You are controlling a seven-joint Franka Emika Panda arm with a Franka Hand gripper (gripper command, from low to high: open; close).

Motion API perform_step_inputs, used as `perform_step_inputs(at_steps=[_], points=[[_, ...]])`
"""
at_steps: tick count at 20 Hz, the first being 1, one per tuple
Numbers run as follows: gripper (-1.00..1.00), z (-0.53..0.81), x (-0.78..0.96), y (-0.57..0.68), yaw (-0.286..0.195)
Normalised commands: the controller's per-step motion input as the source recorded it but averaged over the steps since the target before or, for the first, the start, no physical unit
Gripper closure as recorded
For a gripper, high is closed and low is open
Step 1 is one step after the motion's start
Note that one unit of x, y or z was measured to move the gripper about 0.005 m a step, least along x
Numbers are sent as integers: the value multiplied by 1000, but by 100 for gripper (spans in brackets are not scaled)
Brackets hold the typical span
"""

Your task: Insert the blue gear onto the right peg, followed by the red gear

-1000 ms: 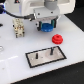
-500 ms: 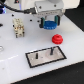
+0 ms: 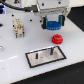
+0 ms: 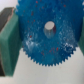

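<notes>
My gripper (image 3: 53, 25) is shut on the blue gear (image 3: 53, 23) and holds it above the table, near the back of the exterior view. In the wrist view the blue gear (image 4: 46, 37) fills the frame between the two green fingers (image 4: 8, 42), with its centre hole showing. The red gear (image 3: 56, 39) lies on the white table just below the gripper. The black-framed grey base plate (image 3: 42, 60) lies nearer the front, and the right peg (image 3: 51, 50) stands on it as a slim dark pin. A fainter second pin (image 3: 37, 55) stands toward the exterior view's left.
A beige block-like object (image 3: 18, 27) stands on the exterior view's left. Dark cables and a blue and red object (image 3: 4, 10) sit at the back left corner. The table (image 3: 15, 70) is white.
The gripper with the blue gear has shifted slightly toward the exterior view's right and a little higher. The red gear and base plate have not moved.
</notes>
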Motion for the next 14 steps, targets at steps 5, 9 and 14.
perform_step_inputs(at_steps=[5, 9, 14], points=[[100, 250, 877, -163, 0], [100, 93, 842, -199, 0], [100, -30, 602, -197, 0]])
